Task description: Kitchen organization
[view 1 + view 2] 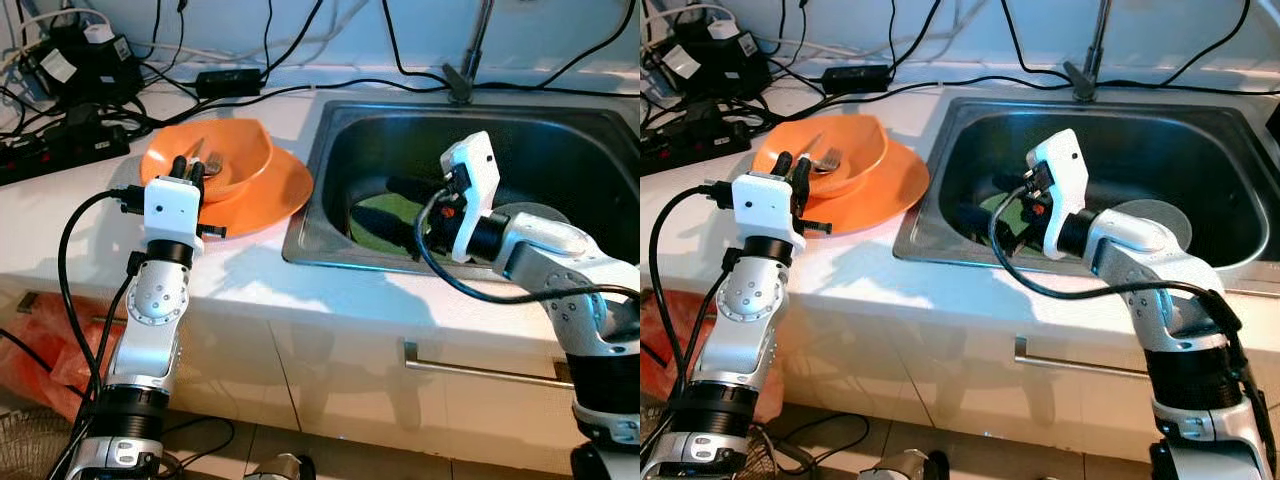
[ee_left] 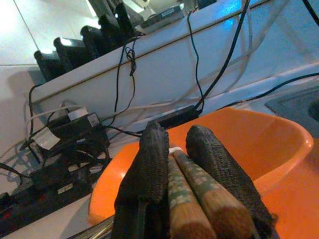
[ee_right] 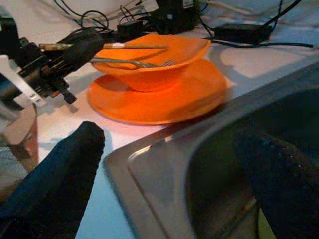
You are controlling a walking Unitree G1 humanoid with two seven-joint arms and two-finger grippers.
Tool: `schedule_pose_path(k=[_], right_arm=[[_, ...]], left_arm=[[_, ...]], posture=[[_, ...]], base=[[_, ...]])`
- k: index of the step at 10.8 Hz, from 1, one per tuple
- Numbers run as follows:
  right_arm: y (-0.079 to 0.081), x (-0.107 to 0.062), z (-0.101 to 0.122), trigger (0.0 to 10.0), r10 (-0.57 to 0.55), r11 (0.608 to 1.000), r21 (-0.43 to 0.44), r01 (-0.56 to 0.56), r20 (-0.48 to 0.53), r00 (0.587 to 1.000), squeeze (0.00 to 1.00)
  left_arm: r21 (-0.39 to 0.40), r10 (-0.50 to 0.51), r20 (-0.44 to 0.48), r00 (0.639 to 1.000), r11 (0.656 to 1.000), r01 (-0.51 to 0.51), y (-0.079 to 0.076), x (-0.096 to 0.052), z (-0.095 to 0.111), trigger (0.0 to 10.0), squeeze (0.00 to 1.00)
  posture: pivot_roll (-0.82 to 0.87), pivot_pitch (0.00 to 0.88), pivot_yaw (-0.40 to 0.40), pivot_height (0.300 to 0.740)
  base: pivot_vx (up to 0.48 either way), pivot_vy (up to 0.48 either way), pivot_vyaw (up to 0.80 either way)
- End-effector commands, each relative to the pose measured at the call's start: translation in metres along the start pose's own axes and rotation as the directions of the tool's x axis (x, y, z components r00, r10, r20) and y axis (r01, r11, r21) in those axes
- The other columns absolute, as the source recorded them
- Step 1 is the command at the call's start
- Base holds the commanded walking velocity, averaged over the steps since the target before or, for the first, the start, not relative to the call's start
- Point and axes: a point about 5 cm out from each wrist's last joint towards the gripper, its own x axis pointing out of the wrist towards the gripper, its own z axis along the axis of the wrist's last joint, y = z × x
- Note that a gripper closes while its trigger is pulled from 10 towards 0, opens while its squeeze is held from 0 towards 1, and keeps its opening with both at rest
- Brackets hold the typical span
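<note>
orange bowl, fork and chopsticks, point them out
orange bowl (image 3: pixel 149 74), right wrist view, outer wall
fork (image 3: pixel 144 62), right wrist view, neck near tines
chopsticks (image 2: pixel 199 186), left wrist view, patterned shaft between the left hand's fingers

**Cables crowd the back of the counter**

Black power strips (image 1: pixel 60 150) and adapters (image 1: pixel 80 60) sit tangled at the far left corner. A black power brick (image 1: pixel 230 80) lies by the wall, cords trailing across. Below, a cabinet handle (image 1: pixel 485 368) runs along the white front, with something orange-red (image 1: pixel 40 350) beside it.
</note>
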Motion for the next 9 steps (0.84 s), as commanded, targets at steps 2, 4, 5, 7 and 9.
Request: schedule_pose_path(k=[2,4,5,7,9], right_arm=[[0.009,-0.001,-0.003,10.0,0.061,0.998,-0.008,-0.061,-0.016,0.998,0.0],[0.008,-0.002,-0.004,10.0,0.054,0.999,-0.008,-0.054,-0.024,0.998,0.0],[0.007,-0.003,-0.004,10.0,0.044,0.999,-0.006,-0.044,-0.023,0.999,0.0],[-0.005,0.001,-0.001,10.0,-0.061,0.997,0.053,0.06,0.023,0.998,0.0],[-0.028,0.003,0.001,10.0,-0.259,0.952,0.185,0.243,0.066,0.964,0.0]], left_arm=[[0.0,-0.016,0.036,0.999,1.0,0.016,0.002,0.005,0.011,0.0,0.0],[-0.045,-0.084,0.101,0.991,0.995,0.089,-0.008,0.013,0.031,0.0,0.0],[-0.055,-0.121,0.15,0.981,0.99,0.131,-0.012,0.016,0.044,0.0,0.0],[-0.072,-0.206,0.256,0.945,0.97,0.231,-0.027,0.021,0.074,0.0,0.0],[-0.29,-0.283,0.28,0.917,0.886,0.362,-0.048,0.029,0.092,0.0,0.0]], posture=[[0.12,0.068,0.092,0.74],[0.12,0.069,0.092,0.74],[0.12,0.071,0.091,0.74],[0.12,0.073,0.093,0.74],[0.12,0.076,0.092,0.74]], base=[[0.0,0.0,0.0],[0.0,0.0,0.0],[0.0,0.0,0.0],[0.0,0.0,0.0],[0.0,0.0,0.0]])
